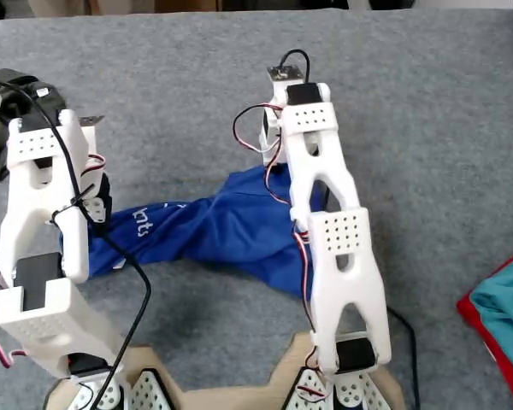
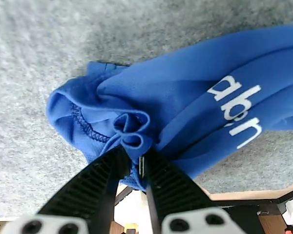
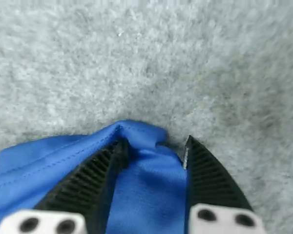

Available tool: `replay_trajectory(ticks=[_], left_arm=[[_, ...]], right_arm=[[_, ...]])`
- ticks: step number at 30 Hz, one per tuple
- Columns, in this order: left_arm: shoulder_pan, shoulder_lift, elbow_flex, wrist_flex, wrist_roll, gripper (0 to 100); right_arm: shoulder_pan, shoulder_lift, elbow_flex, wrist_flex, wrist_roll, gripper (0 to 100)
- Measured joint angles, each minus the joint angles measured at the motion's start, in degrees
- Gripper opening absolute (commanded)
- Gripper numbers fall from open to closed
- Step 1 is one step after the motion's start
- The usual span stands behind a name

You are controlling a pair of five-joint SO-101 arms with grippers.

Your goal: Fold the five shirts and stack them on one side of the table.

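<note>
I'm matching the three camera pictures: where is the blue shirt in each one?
High view: blue shirt around the centre.
Left wrist view: blue shirt bunched, pinched in the left claw.
Right wrist view: blue shirt lying inside the right claw.
Shared landmark: grey table cover.

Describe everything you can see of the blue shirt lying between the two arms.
The blue shirt is smooth, thin-looking cloth with white lettering and a stitched hem. It lies crumpled and unfolded on the grey table cover. The left gripper is shut on a gathered fold at one end; the right gripper stands open astride a corner at the other.
</note>
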Motion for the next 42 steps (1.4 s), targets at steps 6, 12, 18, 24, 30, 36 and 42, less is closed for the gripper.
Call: replay_trajectory(ticks=[6, 12, 18, 24, 30, 36, 42], left_arm=[[0.09, 0.00, 0.00, 0.00, 0.00, 2], [0.09, 0.00, 0.00, 0.00, 0.00, 2], [0.09, 0.00, -7.56, 0.00, 4.40, 2], [0.09, 0.00, -24.70, 0.00, 9.67, 2], [0.18, -2.73, -41.32, 0.09, 11.43, 2], [1.93, -14.24, -45.80, 0.09, 11.43, 2], [1.32, -29.63, -38.77, 0.09, 11.43, 2]], right_arm=[[0.09, 3.08, -6.15, 2.81, -0.18, 0.5], [0.53, 2.55, -6.33, 2.99, -0.09, 0.5], [4.31, -7.12, -6.33, 2.99, -0.18, 0.5], [7.47, -21.36, -7.82, 2.99, -0.18, 0.5], [8.26, -36.04, -17.49, 3.08, -0.18, 0.5], [8.18, -47.47, -27.43, 3.16, -0.18, 0.5], [8.26, -57.32, -29.19, 3.25, -0.18, 0.5]])
